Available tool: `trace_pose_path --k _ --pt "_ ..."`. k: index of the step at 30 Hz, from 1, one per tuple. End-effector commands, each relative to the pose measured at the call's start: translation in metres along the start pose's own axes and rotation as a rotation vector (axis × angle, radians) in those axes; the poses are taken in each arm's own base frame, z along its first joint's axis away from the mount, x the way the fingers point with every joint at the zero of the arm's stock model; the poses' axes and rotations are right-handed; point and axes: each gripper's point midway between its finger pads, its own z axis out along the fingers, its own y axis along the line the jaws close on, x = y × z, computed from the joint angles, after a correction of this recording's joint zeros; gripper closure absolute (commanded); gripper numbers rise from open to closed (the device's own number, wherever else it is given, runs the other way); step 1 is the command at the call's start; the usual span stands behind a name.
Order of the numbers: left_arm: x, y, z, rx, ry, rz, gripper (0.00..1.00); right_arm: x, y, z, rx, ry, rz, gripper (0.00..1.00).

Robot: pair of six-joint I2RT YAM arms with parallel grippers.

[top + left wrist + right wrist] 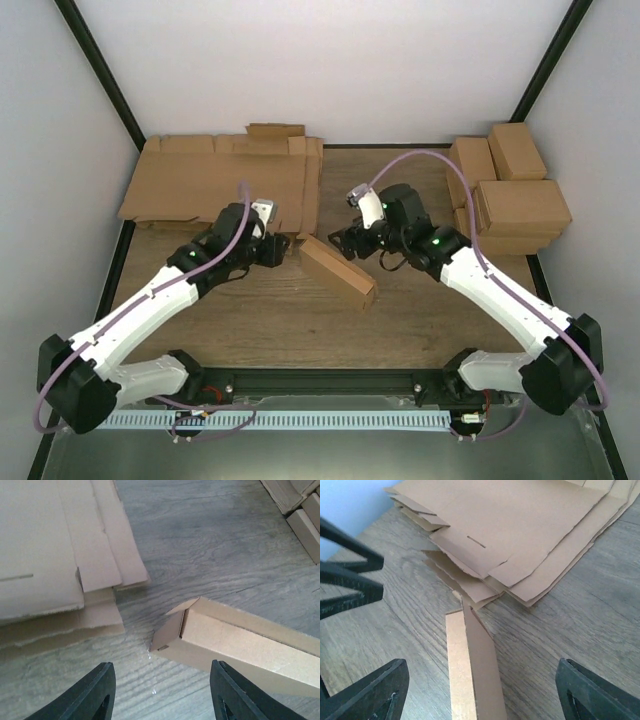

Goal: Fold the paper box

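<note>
Top external view showed the long brown cardboard box (338, 271) lying on the wooden counter (280, 330) between the left tool (281, 250) and right tool (352, 241), both open and empty, seemingly because folding looked nearly finished.

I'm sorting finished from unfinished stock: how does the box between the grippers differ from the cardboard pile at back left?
The paper box is folded into a long, narrow shape; the cardboard pile is flat, unfolded sheets. The paper box lies alone and diagonal; the cardboard pile is stacked several sheets deep. Both are plain brown cardboard.
</note>
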Motion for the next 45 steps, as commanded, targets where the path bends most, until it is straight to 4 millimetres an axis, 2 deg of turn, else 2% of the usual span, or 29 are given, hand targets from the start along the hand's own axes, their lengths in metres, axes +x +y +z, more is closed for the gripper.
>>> trace_pose_path --k 1,3,7,9,14,18,24,26,30,34,37,39,45 --pt "-0.022 -0.017 0.001 0.067 -0.041 0.213 0.45 0.024 0.014 0.004 0.087 0.088 -0.091 0.17" --pt "-0.025 -0.019 0.006 0.067 -0.042 0.321 0.45 0.039 0.016 0.008 0.132 0.126 -0.105 0.16" --pt "-0.03 -0.019 0.015 0.098 -0.033 0.411 0.39 0.064 0.019 0.018 0.123 0.199 -0.087 0.2" --pt "-0.029 -0.019 0.021 0.149 -0.014 0.427 0.38 0.075 0.022 0.022 0.122 0.229 -0.085 0.23" --pt "-0.024 -0.004 0.041 0.162 0.053 0.427 0.36 0.089 0.022 0.025 0.132 0.249 -0.082 0.26" --pt "-0.022 -0.002 0.055 0.195 0.078 0.449 0.41 0.095 0.02 0.026 0.138 0.271 -0.086 0.29" --pt "-0.026 -0.012 0.055 0.253 0.069 0.465 0.43 0.1 0.017 0.027 0.149 0.287 -0.096 0.32" --pt "-0.027 -0.012 0.054 0.255 0.059 0.469 0.41 0.103 0.016 0.028 0.151 0.297 -0.097 0.34" --pt "-0.028 -0.009 0.05 0.23 0.031 0.491 0.29 0.105 0.016 0.03 0.146 0.304 -0.098 0.36" --pt "-0.027 -0.004 0.045 0.198 0.013 0.52 0.25 0.106 0.018 0.031 0.133 0.309 -0.105 0.38" --pt "-0.016 -0.012 0.043 0.267 0.024 0.577 0.25 0.105 0.019 0.031 0.13 0.307 -0.109 0.38" --pt "-0.016 -0.008 0.047 0.247 0.034 0.573 0.26 0.105 0.019 0.031 0.126 0.306 -0.111 0.38" --pt "-0.011 -0.009 0.062 0.273 0.104 0.601 0.43 0.107 0.021 0.033 0.114 0.312 -0.11 0.42"
